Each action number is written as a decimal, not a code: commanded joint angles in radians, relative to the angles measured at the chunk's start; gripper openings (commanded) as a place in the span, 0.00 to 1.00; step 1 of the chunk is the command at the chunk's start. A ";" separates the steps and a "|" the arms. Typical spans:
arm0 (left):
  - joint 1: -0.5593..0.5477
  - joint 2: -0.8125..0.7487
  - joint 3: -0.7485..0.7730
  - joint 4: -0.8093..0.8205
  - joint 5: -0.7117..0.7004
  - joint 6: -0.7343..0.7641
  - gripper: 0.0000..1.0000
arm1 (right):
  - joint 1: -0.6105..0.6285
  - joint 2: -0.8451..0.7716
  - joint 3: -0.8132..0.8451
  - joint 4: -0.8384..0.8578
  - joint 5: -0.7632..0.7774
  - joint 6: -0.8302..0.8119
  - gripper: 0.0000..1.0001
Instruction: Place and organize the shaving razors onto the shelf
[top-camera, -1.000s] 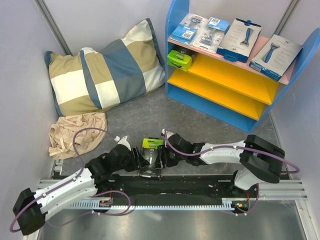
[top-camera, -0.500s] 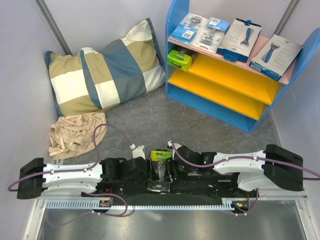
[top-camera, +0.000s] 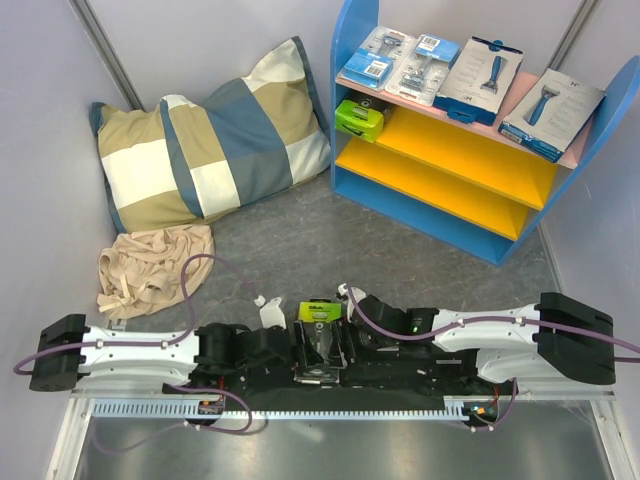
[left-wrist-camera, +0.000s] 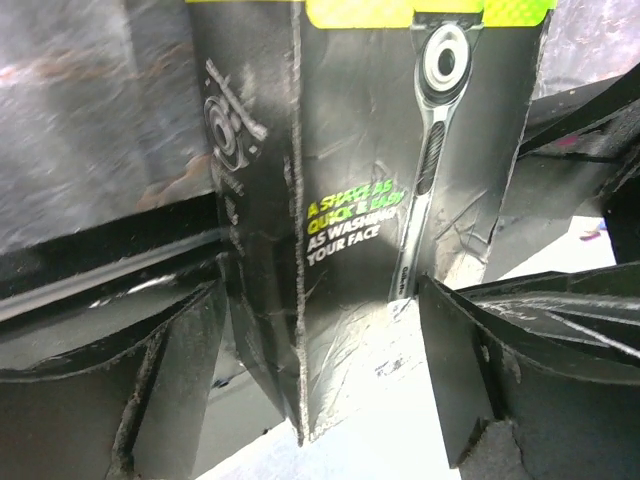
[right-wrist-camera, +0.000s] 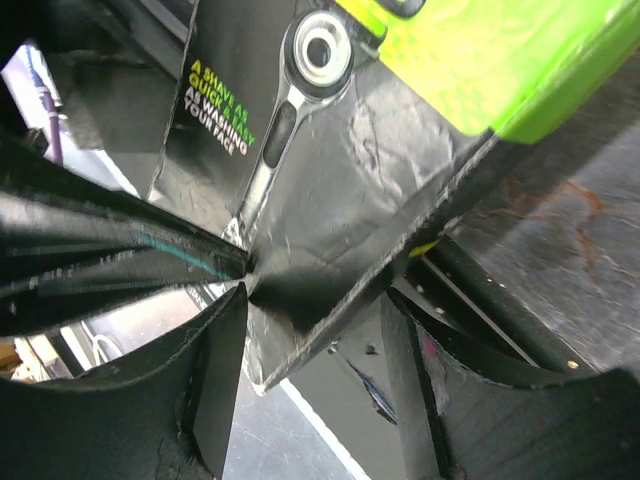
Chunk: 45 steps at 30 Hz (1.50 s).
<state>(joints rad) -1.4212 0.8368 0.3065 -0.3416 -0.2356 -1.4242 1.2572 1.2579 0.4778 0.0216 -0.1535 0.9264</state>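
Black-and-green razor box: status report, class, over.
Right gripper clamped on black-and-green razor box; left gripper astride it, grip unclear. Box at near edge, not yet on shelf. Nothing blocking.

The box (left-wrist-camera: 380, 200) is creased black card with a slight sheen and a shinier lime band, while my left fingers (left-wrist-camera: 170, 400) and my right fingers (right-wrist-camera: 110, 400) are matt black plastic, ridged and scuffed. From above, the table (top-camera: 300, 240) is a dull, mottled grey, roughish sheet, with a soft woven-cloth pillow (top-camera: 210, 140) at ten o'clock and a crumpled beige cloth (top-camera: 150, 268) at nine. At one o'clock the shelf (top-camera: 470, 150) has smooth, satin-looking painted boards, and the blister packs (top-camera: 375, 55) there are clear glossy plastic over printed card.
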 joint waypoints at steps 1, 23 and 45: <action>-0.019 -0.088 -0.099 -0.028 -0.048 -0.105 0.84 | 0.016 -0.002 -0.001 0.113 -0.024 -0.006 0.62; -0.019 0.372 -0.058 0.127 -0.240 -0.128 0.87 | 0.016 0.008 -0.085 0.245 -0.053 -0.020 0.60; -0.019 0.041 -0.155 0.113 -0.354 -0.047 0.86 | 0.005 0.095 -0.219 0.156 0.140 -0.003 0.31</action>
<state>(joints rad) -1.4704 0.8543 0.2478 -0.2363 -0.3431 -1.5200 1.2522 1.2419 0.3031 0.2913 -0.1516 0.9569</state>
